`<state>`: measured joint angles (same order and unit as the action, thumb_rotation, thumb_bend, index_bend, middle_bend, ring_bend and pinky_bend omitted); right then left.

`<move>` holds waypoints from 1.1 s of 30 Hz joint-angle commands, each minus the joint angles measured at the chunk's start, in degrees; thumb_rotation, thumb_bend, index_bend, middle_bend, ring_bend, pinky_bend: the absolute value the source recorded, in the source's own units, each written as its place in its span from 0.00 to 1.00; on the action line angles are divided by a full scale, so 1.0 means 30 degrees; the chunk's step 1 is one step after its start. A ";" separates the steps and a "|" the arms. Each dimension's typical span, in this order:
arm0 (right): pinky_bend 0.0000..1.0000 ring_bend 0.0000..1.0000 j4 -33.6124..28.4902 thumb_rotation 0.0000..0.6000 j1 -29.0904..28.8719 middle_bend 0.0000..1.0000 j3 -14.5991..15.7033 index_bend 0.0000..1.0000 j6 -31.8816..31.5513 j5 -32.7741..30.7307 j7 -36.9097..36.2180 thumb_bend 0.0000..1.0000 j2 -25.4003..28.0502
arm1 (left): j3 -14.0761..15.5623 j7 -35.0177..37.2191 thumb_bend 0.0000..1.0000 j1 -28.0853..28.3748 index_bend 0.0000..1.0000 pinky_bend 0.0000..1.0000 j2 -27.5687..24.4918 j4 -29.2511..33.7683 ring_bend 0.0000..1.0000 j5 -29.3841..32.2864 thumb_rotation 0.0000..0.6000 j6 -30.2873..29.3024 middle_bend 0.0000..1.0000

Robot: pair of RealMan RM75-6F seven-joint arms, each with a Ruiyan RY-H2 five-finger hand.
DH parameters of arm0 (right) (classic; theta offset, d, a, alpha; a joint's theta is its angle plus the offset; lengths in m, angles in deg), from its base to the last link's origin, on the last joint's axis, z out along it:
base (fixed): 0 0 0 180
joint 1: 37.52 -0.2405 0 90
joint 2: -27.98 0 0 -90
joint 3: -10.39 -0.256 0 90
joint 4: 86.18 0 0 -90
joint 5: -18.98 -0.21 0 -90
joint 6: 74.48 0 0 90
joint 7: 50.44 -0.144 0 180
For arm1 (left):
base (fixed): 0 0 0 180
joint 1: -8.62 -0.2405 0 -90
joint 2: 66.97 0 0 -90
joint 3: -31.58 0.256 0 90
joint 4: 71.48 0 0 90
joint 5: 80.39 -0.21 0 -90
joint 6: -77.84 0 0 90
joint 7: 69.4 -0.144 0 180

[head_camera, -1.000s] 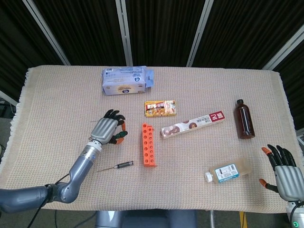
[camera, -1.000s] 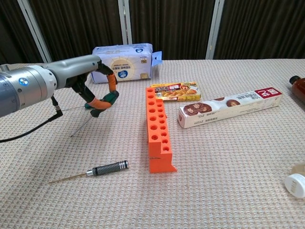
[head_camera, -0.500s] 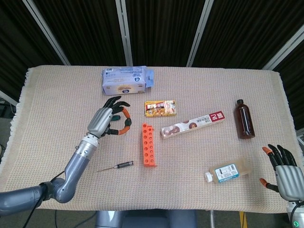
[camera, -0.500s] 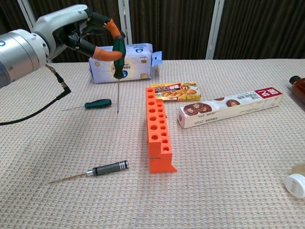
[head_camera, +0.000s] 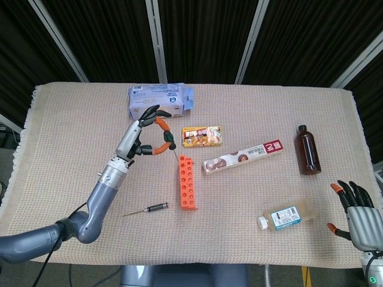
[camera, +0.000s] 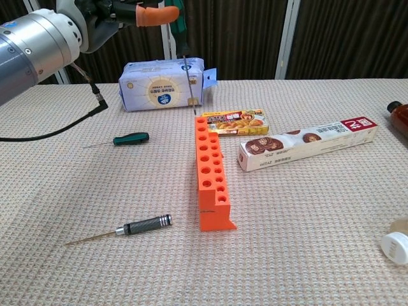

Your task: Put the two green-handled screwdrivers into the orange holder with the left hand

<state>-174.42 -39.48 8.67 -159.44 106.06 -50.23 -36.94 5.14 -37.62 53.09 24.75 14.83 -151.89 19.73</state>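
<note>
One green-handled screwdriver [camera: 183, 48] hangs upright in the air, pinched by its handle between the thumb and a finger of the left hand [head_camera: 145, 128], its thin shaft pointing down with the tip just above the far end of the orange holder [camera: 211, 171]. The second green-handled screwdriver [camera: 125, 139] lies flat on the tabletop [camera: 306, 255], well to the left of the holder.

Both tools look light and stiff. The slim metal shaft is probably slick and would swing if held low, so the ribbed green handle is the sensible place to take hold, as the left hand does now. A pinch near the handle's top lets the shaft hang plumb, which should help guide the tip into one of the holder's small round holes. The holder seems light enough to shift if the tip strikes its edge.

A black-handled screwdriver [camera: 136, 227] lies nearer the front, left of the holder. The right hand [head_camera: 356, 212] hovers over the tabletop's near right corner, fingers spread and holding nothing.
</note>
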 commanded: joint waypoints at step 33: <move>0.11 0.03 -0.0238 1.00 -0.0173 0.10 -0.0264 0.14 0.0578 -0.0873 0.0477 0.00 0.0013 | 0.0193 0.1054 0.53 0.1904 0.60 0.07 0.1286 -0.3232 0.03 0.0857 1.00 0.1499 0.23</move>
<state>-175.13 -40.00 7.88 -157.70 103.44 -48.80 -36.90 5.69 -34.44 58.77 28.58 5.16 -149.33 24.20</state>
